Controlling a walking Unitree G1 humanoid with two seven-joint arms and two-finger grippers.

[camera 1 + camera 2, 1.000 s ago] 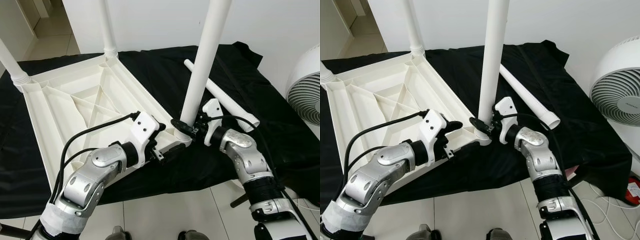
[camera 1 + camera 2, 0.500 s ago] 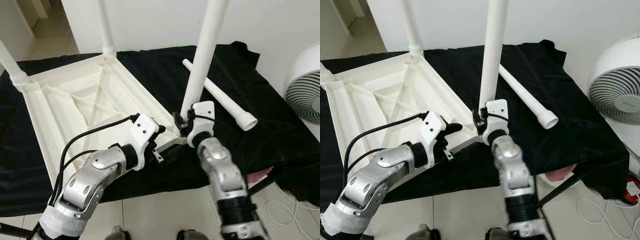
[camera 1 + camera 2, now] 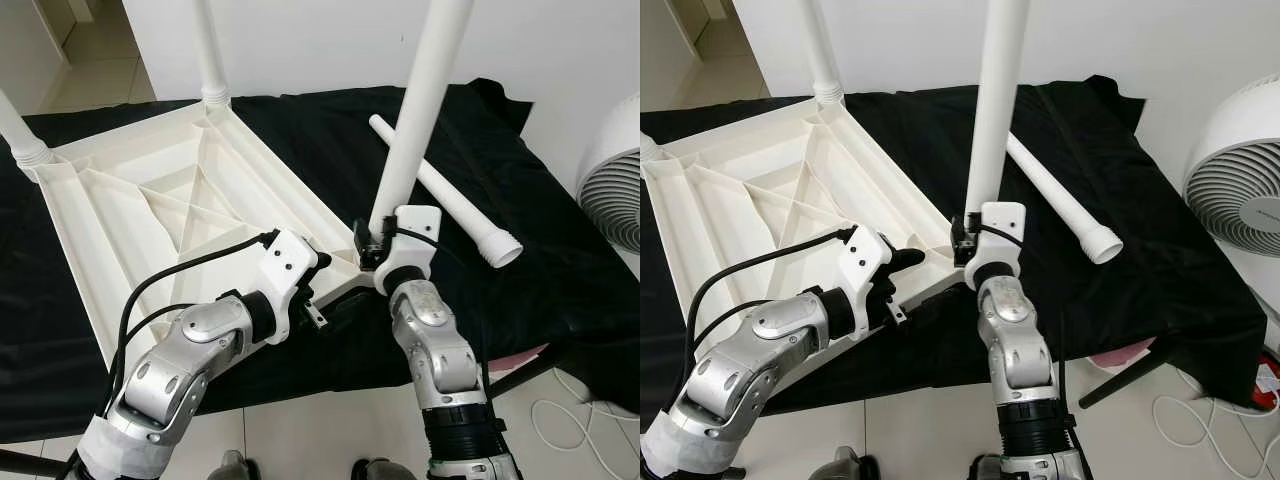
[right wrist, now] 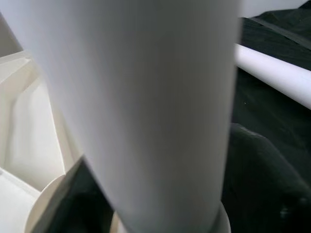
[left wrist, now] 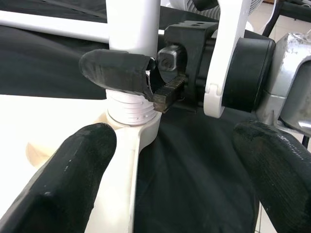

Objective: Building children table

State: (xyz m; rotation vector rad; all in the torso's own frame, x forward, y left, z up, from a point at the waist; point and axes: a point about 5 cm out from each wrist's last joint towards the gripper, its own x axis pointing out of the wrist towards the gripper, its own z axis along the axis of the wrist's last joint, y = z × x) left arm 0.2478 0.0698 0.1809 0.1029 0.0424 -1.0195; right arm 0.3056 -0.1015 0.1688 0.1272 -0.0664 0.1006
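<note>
Black cloth (image 3: 300, 130); right gripper (image 3: 962, 243) clamps smooth leg (image 3: 992, 120).

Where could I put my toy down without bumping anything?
On the bare black cloth between the loose leg and the fan. The near table corner is crowded: both grippers, left and right, meet there.

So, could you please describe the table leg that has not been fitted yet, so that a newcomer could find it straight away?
Start from the black cloth under the upturned white tabletop. To the robot's right of the tabletop, one white leg lies flat on the cloth, its wider open end toward the fan. The other legs stand upright in corner sockets; this one alone lies loose.
</note>
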